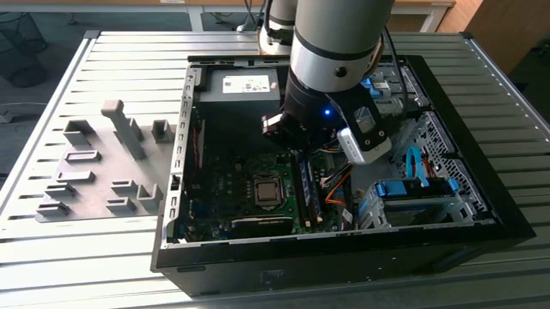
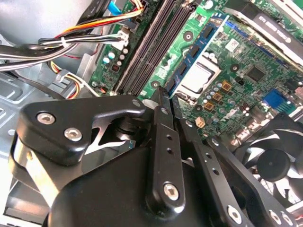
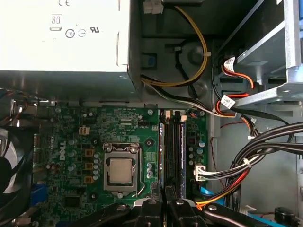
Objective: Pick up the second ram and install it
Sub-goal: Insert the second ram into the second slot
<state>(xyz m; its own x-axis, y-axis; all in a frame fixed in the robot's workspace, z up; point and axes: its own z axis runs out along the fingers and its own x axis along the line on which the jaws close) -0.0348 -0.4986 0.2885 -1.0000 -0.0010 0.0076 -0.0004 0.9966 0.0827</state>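
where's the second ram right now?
The second ram is held on edge in the gripper's closed fingers, at the black memory slots; in the second wrist view its near end meets the gripper.

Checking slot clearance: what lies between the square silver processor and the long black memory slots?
Only green motherboard with small parts lies there, seen in the second wrist view.

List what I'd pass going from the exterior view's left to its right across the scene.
Grey fixture plate with raised blocks → black open computer case → green motherboard with square silver processor → blue plastic drive-bay clips.
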